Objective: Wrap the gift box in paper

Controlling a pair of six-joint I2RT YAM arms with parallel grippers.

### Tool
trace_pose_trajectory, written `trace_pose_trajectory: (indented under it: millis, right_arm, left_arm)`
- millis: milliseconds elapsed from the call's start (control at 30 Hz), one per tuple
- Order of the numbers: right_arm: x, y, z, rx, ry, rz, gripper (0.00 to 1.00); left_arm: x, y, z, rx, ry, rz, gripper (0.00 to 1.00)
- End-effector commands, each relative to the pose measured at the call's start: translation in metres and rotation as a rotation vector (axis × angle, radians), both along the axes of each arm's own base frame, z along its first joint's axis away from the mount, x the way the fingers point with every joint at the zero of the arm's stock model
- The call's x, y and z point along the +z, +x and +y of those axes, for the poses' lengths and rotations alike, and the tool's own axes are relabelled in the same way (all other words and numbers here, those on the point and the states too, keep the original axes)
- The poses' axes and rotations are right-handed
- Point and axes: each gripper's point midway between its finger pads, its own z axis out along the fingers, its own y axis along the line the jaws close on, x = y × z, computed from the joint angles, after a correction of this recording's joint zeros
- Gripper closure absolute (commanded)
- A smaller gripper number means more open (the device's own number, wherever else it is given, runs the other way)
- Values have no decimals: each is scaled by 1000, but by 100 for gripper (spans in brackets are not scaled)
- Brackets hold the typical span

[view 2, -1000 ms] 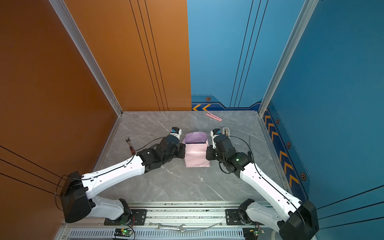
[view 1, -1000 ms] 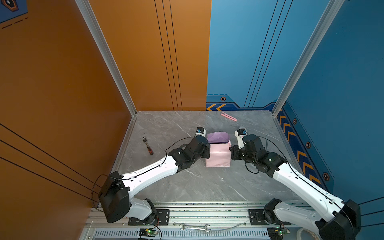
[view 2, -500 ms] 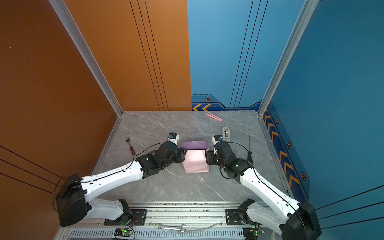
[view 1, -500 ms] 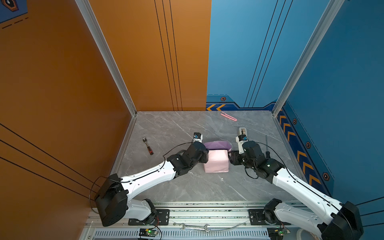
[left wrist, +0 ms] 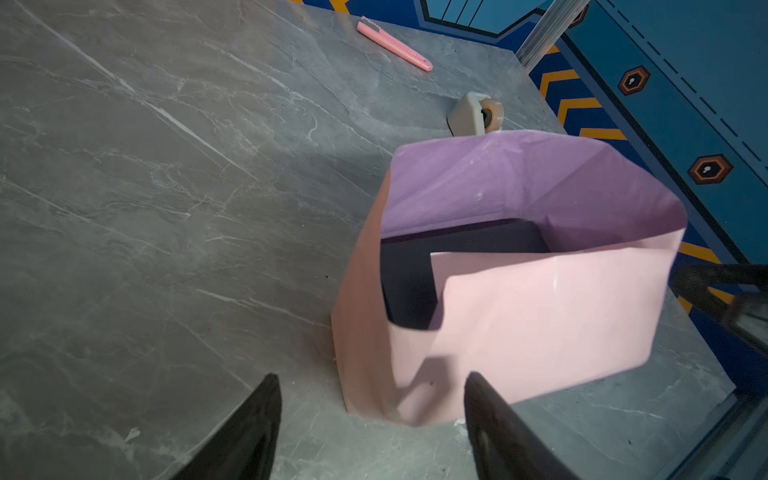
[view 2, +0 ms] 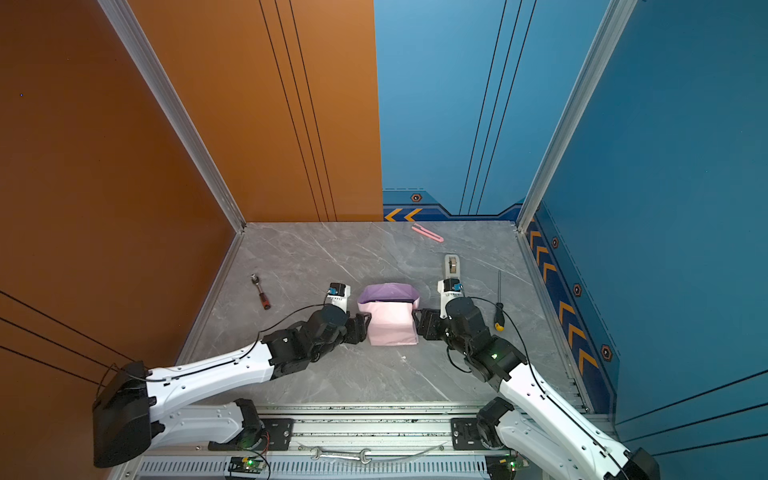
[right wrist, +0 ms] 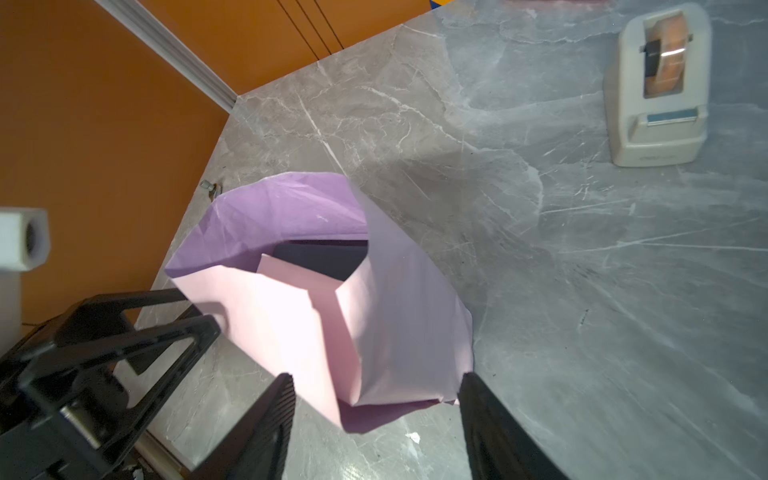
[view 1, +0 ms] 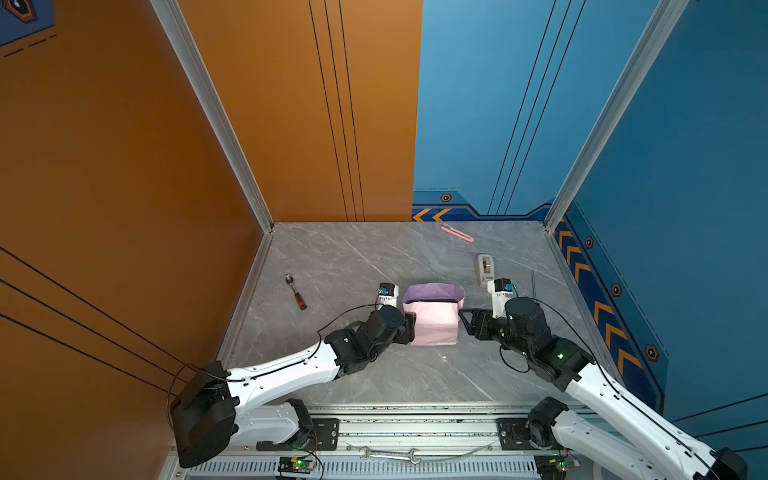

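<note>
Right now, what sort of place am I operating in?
Most likely a purpose-built robot test booth, not a home: orange wall panels and blue wall panels enclose a grey marble-look tabletop, and an aluminium rail runs along the front edge with a spanner lying beside it.

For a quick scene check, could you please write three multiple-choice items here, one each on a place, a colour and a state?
1. Where is the tape dispenser? A) on the table, beyond the paper B) atop the paper C) off the table
2. What colour is the inside of the paper's upright flap? A) green B) lilac C) white
3. How are the left tool and right tool? A) both shut B) both open C) one shut
Answers: 1 A, it stands on the table behind the paper; 2 B, the raised flap shows lilac; 3 B, each wrist view shows its jaws apart.
</note>
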Motion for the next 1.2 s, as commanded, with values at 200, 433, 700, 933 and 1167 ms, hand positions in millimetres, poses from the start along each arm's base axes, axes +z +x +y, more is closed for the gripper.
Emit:
trace_pose_trajectory:
  millis: [200, 433, 700, 933, 1167]
  right_arm:
    - [-15, 3, 19, 24, -140, -3, 33]
    - [-22, 19, 24, -20, -209, -8, 36]
    - [-27, 20, 23, -51, -259, -15, 60]
    - [-11, 20, 24, -79, -301, -77, 83]
    - [-12, 20, 28, -101, -343, -98, 92]
  left_arm:
    - [-2, 11, -23, -9, -46, -27, 45]
    - [-9, 10, -29, -17, -51, -15, 56]
    - [4, 14, -32, -16, -17, -31, 89]
    - [22, 18, -31, -11, 52, -58, 100]
    - [15, 17, -23, 10, 161, -56, 100]
